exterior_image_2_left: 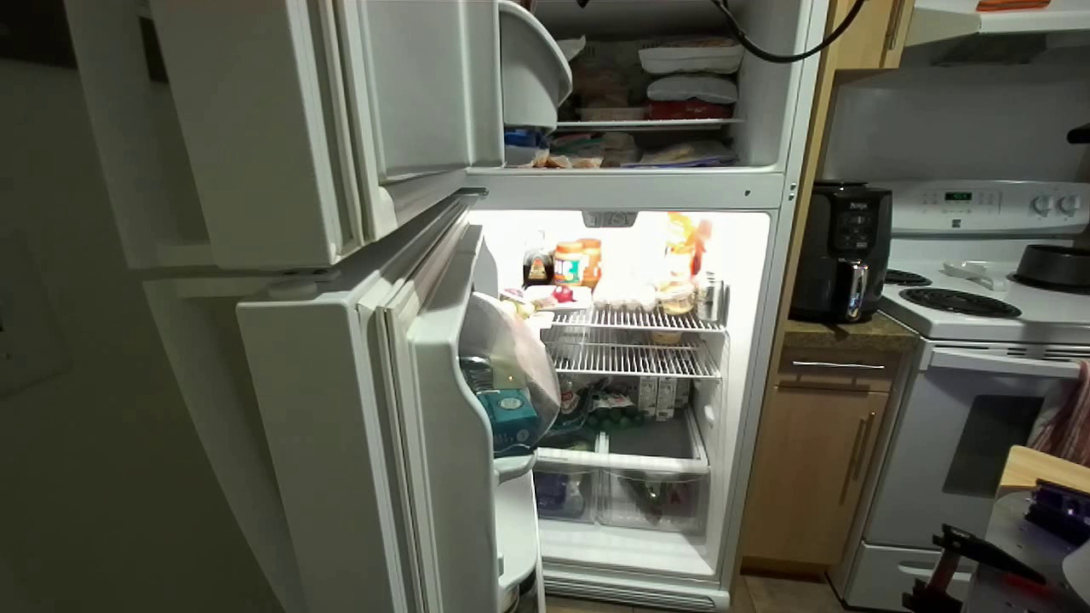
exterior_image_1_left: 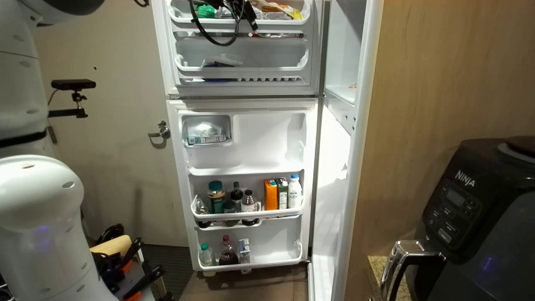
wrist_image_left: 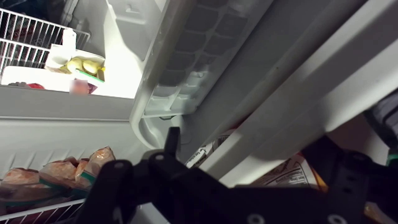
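Note:
Seen in the wrist view, my gripper (wrist_image_left: 247, 137) is open, its dark fingers (wrist_image_left: 173, 140) spread wide apart. A pale rail of the freezer door shelf (wrist_image_left: 264, 133) crosses the gap between them; whether either finger touches it I cannot tell. Behind and below that rail lies a printed food bag (wrist_image_left: 292, 174) with white, red and orange parts. No object is clearly gripped. In an exterior view, dark gripper parts and a looped black cable (exterior_image_1_left: 221, 44) hang at the top edge, before the upper door shelf (exterior_image_1_left: 246, 21) with its packages. The rest of the hand is cut off there.
Both fridge doors stand open. Frozen bags (wrist_image_left: 62, 174) lie inside the freezer at lower left. The lower door (exterior_image_1_left: 267, 142) holds bottles, an orange carton (exterior_image_1_left: 271, 194) and jars. A black air fryer (exterior_image_2_left: 843, 247) stands on the counter beside the fridge.

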Available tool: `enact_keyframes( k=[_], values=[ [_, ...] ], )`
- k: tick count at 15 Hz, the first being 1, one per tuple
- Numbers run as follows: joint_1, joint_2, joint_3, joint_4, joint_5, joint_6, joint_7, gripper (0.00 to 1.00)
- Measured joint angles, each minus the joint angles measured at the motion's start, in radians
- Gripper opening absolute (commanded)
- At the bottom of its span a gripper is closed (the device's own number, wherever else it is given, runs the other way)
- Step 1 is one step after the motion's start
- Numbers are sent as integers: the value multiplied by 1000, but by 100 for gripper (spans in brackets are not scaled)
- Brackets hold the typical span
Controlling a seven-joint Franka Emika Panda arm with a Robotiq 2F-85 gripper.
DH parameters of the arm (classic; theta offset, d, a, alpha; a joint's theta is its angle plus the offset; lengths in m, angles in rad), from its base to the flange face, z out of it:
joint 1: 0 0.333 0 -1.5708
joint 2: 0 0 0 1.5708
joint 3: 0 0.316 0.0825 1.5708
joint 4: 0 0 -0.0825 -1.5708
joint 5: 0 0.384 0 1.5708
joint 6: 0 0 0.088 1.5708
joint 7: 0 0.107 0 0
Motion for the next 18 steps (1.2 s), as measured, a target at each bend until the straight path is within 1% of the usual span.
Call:
enact_keyframes(
  k=[18],
  values=[
    [-4,-8,-39,-1,11,-1,0,100]
  ],
)
